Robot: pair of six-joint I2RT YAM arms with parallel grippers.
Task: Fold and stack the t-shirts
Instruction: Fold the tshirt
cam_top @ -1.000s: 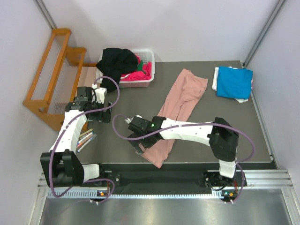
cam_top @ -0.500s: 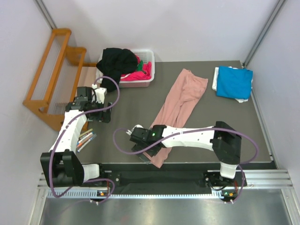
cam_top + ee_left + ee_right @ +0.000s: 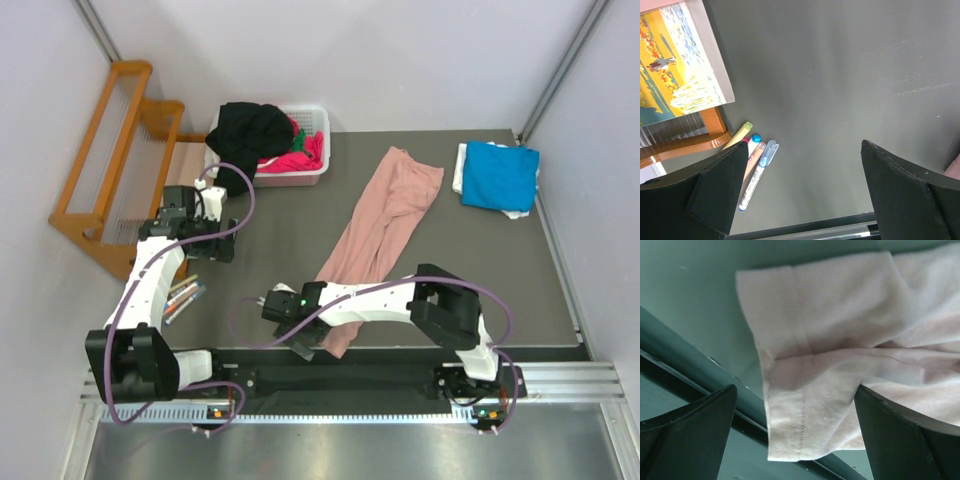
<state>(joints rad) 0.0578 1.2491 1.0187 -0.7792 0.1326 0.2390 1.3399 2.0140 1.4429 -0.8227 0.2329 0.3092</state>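
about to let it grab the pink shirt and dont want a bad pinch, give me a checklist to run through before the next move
1. Right fingers open: ok, spread wide.
2. Right fingers lined up on the pink shirt: ok, its hem corner lies between them in the wrist view.
3. Hem fully on the table: not ok, the corner reaches past the near edge.
4. Shirt lying flat: not ok, it is bunched into a narrow creased strip.
5. Left fingers out of the way: ok, open over bare table beside the pens.
6. Stack spot ready: ok, the blue shirt sits folded at the far right.
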